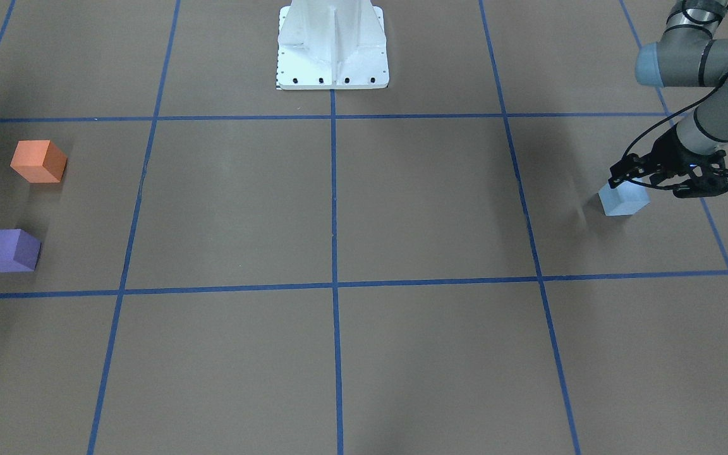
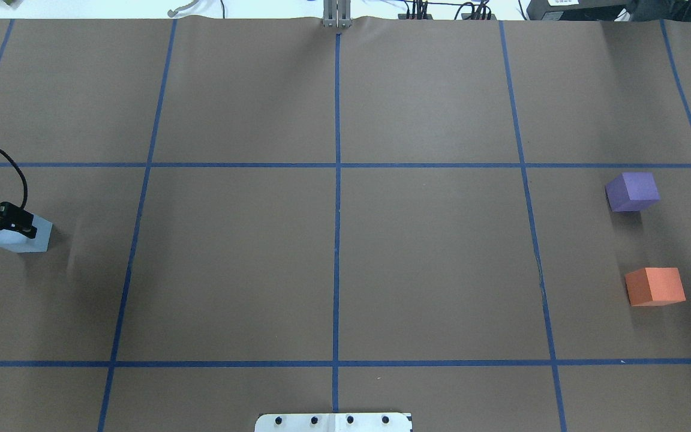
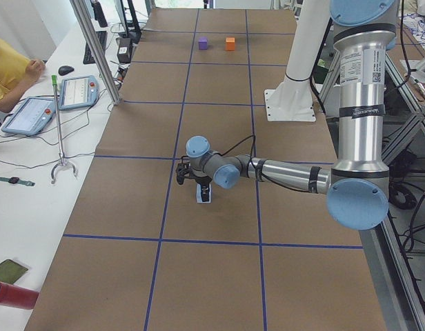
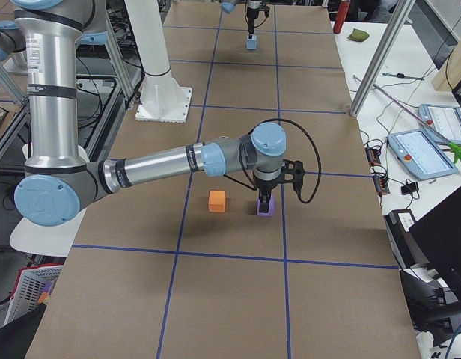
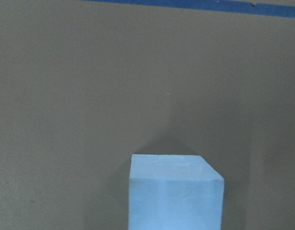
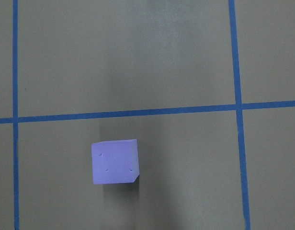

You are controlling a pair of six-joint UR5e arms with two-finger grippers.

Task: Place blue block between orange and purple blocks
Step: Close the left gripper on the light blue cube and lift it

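The light blue block [image 1: 623, 201] sits on the brown table at the robot's far left; it also shows in the overhead view [image 2: 23, 235] and at the bottom of the left wrist view [image 5: 175, 191]. My left gripper [image 1: 664, 180] hangs close over it with its jaws spread and nothing held. The orange block [image 2: 654, 286] and the purple block [image 2: 632, 192] sit apart at the far right. In the exterior right view my right gripper [image 4: 264, 196] hovers over the purple block [image 4: 266, 209]; I cannot tell whether it is open or shut. The right wrist view shows the purple block [image 6: 114, 162] from above.
Blue tape lines divide the table into a grid. The robot's white base [image 1: 332, 44] stands at the table's middle edge. A gap of bare table lies between the orange block [image 1: 38, 161] and the purple block [image 1: 9, 250].
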